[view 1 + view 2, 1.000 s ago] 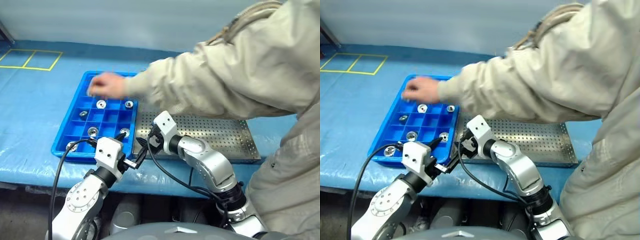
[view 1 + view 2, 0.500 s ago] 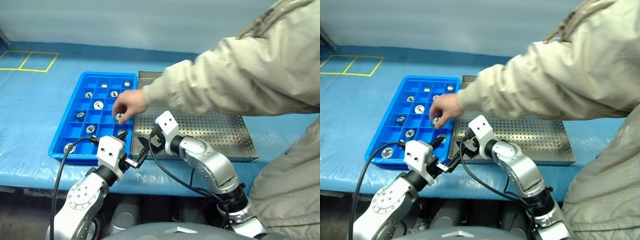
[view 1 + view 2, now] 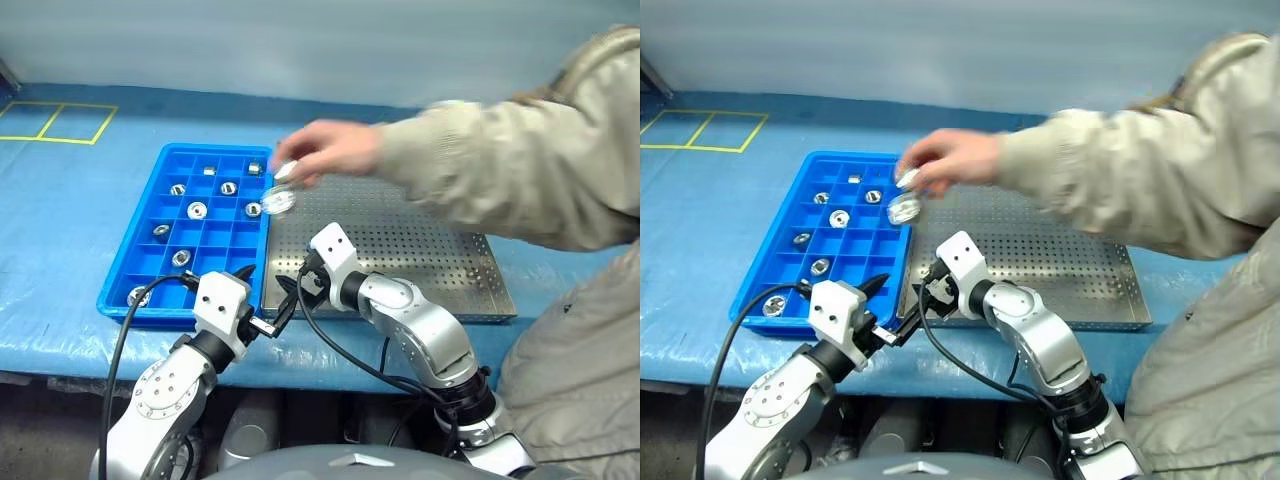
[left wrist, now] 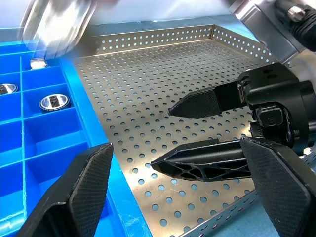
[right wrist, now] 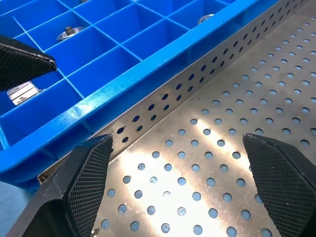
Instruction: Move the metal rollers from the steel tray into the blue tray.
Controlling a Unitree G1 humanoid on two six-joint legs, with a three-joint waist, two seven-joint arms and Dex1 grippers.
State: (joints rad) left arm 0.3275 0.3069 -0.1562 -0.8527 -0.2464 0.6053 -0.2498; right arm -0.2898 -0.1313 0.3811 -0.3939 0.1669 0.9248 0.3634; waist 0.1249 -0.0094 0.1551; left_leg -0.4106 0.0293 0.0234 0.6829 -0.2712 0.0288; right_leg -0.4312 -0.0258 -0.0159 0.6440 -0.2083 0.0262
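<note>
A person leans in from the right, sleeve (image 3: 500, 180) stretched across the steel tray (image 3: 440, 270), with the hand (image 3: 330, 150) above the line where that tray meets the blue tray (image 3: 150, 265). The fingers pinch one or two rollers (image 3: 280, 200), blurred, in the air just over the blue tray's right edge.

The two trays sit side by side and touching on the blue-covered surface (image 3: 60, 220), blue on the left, steel on the right. The steel tray's perforated floor looks bare wherever the arm does not cover it. Several rollers lie in the blue tray, one to a compartment: a few in the far rows, such as one at (image 3: 229, 188) and one at (image 3: 197, 210), one by the right wall (image 3: 253, 209), others nearer at (image 3: 181, 258) and in the near left corner (image 3: 139, 295).

Both robot arms hang low at the near edge of the trays. The left tool (image 3: 262, 298) is released, its fingers spread wide with nothing between them, pointing toward the seam between the trays. The right tool (image 4: 170, 136) is likewise spread and empty, its tips over the near left corner of the steel tray, just beside the blue tray's wall. The two tools are close together, not touching.
</note>
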